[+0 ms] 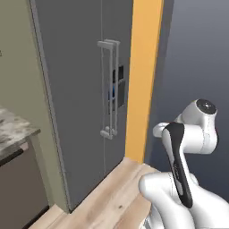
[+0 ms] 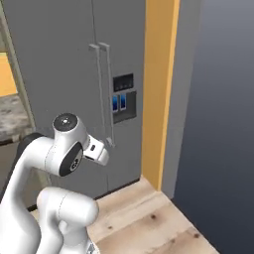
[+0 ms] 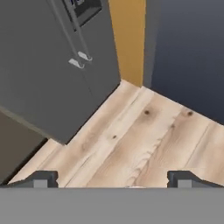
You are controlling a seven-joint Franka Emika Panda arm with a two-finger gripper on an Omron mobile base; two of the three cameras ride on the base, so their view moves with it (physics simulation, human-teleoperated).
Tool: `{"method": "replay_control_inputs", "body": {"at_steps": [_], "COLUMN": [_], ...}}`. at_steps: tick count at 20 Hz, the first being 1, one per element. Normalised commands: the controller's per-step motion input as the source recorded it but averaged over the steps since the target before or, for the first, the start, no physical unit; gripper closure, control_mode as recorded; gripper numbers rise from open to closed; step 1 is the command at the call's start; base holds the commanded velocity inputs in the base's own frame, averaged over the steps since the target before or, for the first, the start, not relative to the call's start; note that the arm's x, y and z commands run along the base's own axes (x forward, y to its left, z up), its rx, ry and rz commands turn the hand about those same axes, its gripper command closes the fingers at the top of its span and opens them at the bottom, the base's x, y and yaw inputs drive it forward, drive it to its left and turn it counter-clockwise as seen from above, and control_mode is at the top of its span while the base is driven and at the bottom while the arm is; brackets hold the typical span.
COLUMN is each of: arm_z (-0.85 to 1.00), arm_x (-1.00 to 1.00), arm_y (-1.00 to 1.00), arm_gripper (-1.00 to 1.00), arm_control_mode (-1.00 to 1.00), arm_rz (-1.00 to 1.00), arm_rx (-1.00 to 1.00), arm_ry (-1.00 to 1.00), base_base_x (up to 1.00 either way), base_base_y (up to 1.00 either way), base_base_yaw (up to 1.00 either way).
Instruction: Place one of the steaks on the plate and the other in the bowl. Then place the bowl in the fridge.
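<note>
**No readable text**

Nothing in these views is showing words, brands, numbers or signs that can be read. The fridge (image 2: 74,74) is carrying a dispenser panel (image 2: 123,97) on its door, with two small blue patches glowing on it, but these are showing no letters or digits that can be made out.

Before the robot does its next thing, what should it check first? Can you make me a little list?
1. Fridge doors shut: ok, both closed, so not ready for the bowl.
2. Handles in front of the robot: ok.
3. Gripper open and empty: ok, tips wide apart over bare floor.
4. Steaks, plate, bowl found: cannot tell.
5. Counter nearby at left: ok.
</note>
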Motion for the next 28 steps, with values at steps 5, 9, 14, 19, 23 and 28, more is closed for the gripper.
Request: {"method": "replay_control_inputs", "body": {"at_steps": [5,9,14,19,23,28], "arm_z": [0.0,0.0,0.0,0.0,0.0,0.0], "arm_x": [0.0,0.0,0.0,0.0,0.0,0.0], "arm_y": [0.0,0.0,0.0,0.0,0.0,0.0], "arm_gripper": [-1.0,-1.0,-1.0,-1.0,-1.0,-1.0], "arm_control_mode": [1.0,1.0,1.0,1.0,1.0,1.0], "arm_rz": [0.0,0.0,0.0,0.0,0.0,0.0], "arm_rx": [0.0,0.0,0.0,0.0,0.0,0.0], "arm_ry": [0.0,0.0,0.0,0.0,0.0,0.0], "base_base_x": [0.0,0.0,0.02,0.04,0.27,0.49], "base_base_y": [-0.2,-1.0,-0.64,-0.49,-0.69,-0.39], "base_base_yaw": [0.89,0.49,0.48,0.42,-0.02,0.0]}}
